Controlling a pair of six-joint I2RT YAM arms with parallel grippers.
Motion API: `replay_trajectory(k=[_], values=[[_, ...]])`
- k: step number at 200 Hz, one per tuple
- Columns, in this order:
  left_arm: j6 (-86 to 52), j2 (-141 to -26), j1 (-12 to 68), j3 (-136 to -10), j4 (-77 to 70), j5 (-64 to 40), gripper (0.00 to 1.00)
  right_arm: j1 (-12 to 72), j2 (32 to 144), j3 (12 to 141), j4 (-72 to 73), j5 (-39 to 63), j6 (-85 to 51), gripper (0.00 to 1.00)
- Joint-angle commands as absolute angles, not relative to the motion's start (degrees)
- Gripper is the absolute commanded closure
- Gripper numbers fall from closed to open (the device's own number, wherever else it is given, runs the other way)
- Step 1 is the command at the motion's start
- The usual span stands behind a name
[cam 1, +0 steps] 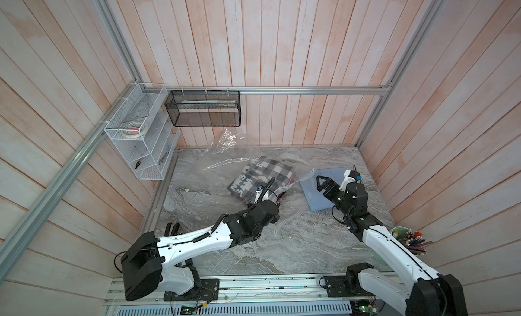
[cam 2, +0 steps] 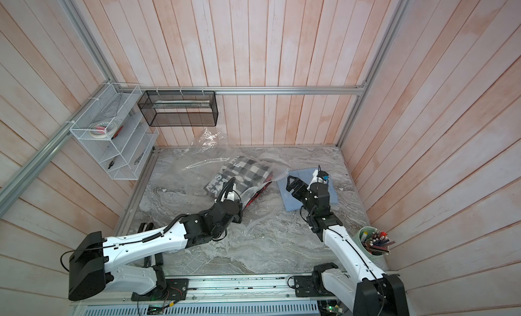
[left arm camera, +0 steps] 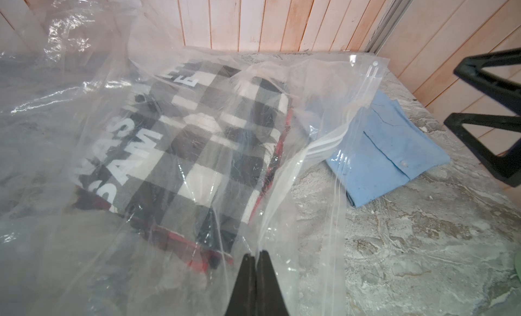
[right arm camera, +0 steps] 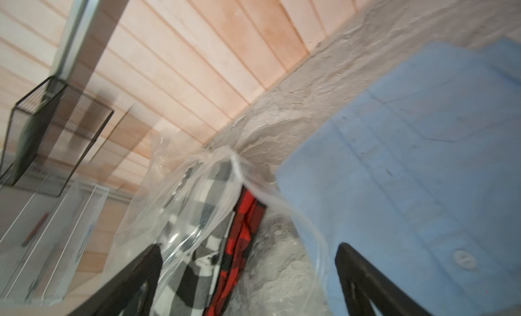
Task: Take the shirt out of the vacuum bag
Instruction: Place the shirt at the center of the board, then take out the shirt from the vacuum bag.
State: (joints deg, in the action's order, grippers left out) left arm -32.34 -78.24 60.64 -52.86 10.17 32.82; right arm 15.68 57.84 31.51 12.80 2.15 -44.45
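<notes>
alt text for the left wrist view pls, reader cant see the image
The left gripper, jaws shut, pinches a fold of the clear vacuum bag, which holds a folded black-and-white checked garment with white lettering over red plaid fabric. A folded blue shirt lies outside the bag on the grey marble table, near the right gripper, jaws open.

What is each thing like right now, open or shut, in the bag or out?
vacuum bag, mouth open, crinkled, pinched by the left claw
blue shirt, folded, lying outside the bag
checked cloth, folded, inside the bag
red cloth, inside the bag, under the checked cloth
left claw, shut on the bag's plastic
right claw, open, holding nothing, over the blue shirt
</notes>
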Motion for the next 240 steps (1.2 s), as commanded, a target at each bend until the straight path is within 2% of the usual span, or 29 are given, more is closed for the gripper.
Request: replay_trajectory(k=[1,33,56,82,124,172,240], values=[[-31.26,-76.15,60.4,-54.32,4.3,33.8,1.0,22.66,56.85,32.39,11.22,-1.01,-42.39,0.02],[-30.72,-74.14,60.47,-54.14,1.87,35.28,1.0,31.94,59.48,31.43,13.79,-4.05,-45.26,0.02],[-29.55,-72.83,60.81,-53.52,-0.53,36.24,1.0,35.02,63.92,30.29,18.04,-4.27,-47.29,0.12],[-29.86,-72.79,61.15,-53.67,-0.63,36.28,1.0,35.6,69.27,29.44,23.84,-2.34,-49.6,0.15],[-30.84,-73.78,61.61,-53.53,-0.57,33.56,1.0,35.55,79.01,32.96,30.0,0.53,-49.9,0.28],[-31.04,-74.62,62.24,-53.84,1.39,33.2,1.0,33.34,90.15,37.28,36.54,3.95,-52.53,0.29],[-31.64,-74.87,62.36,-53.26,2.93,34.28,1.0,31.53,98.73,42.51,39.64,8.42,-52.97,0.34]])
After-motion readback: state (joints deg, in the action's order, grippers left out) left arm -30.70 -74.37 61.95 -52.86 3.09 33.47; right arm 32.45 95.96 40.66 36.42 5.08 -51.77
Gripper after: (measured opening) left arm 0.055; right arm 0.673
